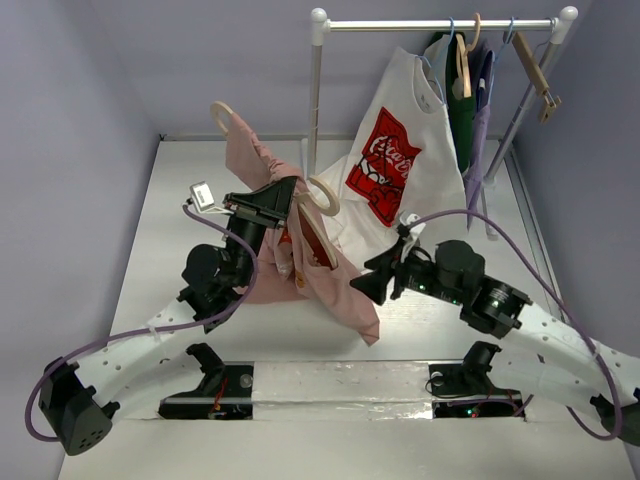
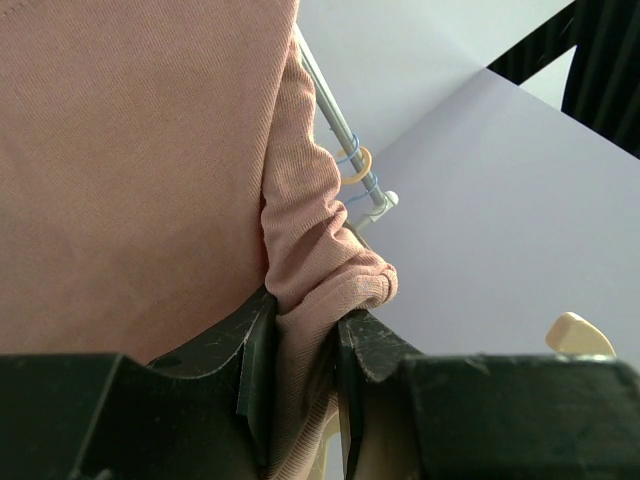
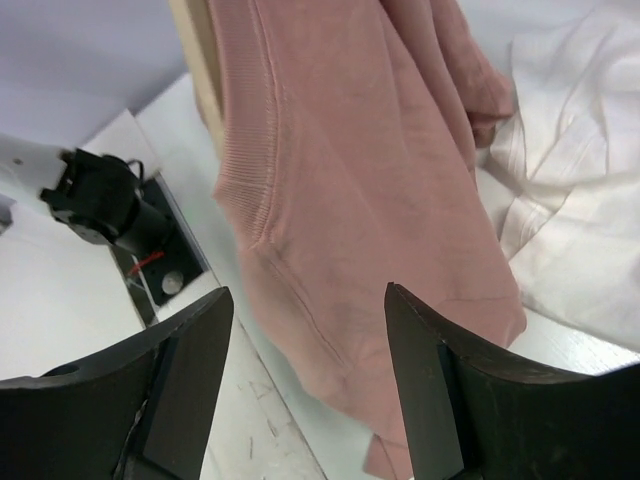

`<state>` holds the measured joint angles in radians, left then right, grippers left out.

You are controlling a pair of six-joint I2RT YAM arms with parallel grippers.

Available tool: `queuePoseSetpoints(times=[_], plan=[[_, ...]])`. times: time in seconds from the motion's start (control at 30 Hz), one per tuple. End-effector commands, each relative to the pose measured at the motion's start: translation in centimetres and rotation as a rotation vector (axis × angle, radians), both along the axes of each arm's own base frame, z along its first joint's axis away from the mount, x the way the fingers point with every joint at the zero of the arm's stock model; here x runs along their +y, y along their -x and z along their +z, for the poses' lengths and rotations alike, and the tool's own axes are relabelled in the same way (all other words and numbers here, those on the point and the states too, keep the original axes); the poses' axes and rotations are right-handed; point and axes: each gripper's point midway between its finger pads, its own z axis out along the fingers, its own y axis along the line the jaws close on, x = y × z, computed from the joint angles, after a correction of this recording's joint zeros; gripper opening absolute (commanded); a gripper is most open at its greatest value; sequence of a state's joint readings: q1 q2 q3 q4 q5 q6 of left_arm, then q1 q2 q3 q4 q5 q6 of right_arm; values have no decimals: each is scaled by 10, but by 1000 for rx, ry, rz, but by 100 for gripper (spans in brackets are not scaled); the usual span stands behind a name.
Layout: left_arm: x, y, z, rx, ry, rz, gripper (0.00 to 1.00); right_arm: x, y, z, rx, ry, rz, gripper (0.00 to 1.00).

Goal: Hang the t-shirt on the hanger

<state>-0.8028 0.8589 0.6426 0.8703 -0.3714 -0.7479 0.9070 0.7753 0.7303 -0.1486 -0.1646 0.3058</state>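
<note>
The dusty-pink t-shirt hangs bunched over the cream hanger, held up above the table. One curved cream end of the hanger sticks out at the top of the shirt. Another curved cream part shows beside my left gripper. My left gripper is shut on a fold of the pink t-shirt. A cream piece of the hanger shows past one finger. My right gripper is open and empty, just right of the shirt's lower hem. In the right wrist view the t-shirt hangs ahead of its open jaws.
A white t-shirt with a red logo hangs from the white rail at the back right and spreads onto the table. Dark garments, a brown wooden hanger and blue hangers share the rail. Arm bases sit at the near edge.
</note>
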Motion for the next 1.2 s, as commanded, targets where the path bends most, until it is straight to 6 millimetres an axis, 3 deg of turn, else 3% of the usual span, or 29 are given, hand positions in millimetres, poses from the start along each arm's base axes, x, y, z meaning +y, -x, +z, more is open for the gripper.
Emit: queuePoseSetpoints(times=[0.0,0.27,0.4,0.53,0.7,0.77,0.93,1.07,1.1,1.17], plan=[[8,13,30,-67,102,-36,0,13,-5,11,-71,-6,19,68],[7,11,27,-58,110,-47,0,39,-1,1,-120,52,48,63],[6,12,26,-59,123,-62,0,45,-15,12,-182,26,-18,59],[5,11,23,-54,130,-68,0,46,-27,24,-228,22,-93,47],[3,8,12,-38,144,-73,0,51,-28,39,-253,5,-118,45],[0,8,7,-33,149,-83,0,51,-35,41,-261,19,-154,39],[-4,10,0,-23,169,-121,0,52,-45,46,-279,44,-208,35],[-4,12,-2,-19,163,-127,0,55,-48,56,-291,46,-210,36],[0,13,1,-25,167,-118,0,55,-47,56,-286,54,-202,39],[6,15,7,-37,156,-92,0,57,-37,54,-270,50,-152,57]])
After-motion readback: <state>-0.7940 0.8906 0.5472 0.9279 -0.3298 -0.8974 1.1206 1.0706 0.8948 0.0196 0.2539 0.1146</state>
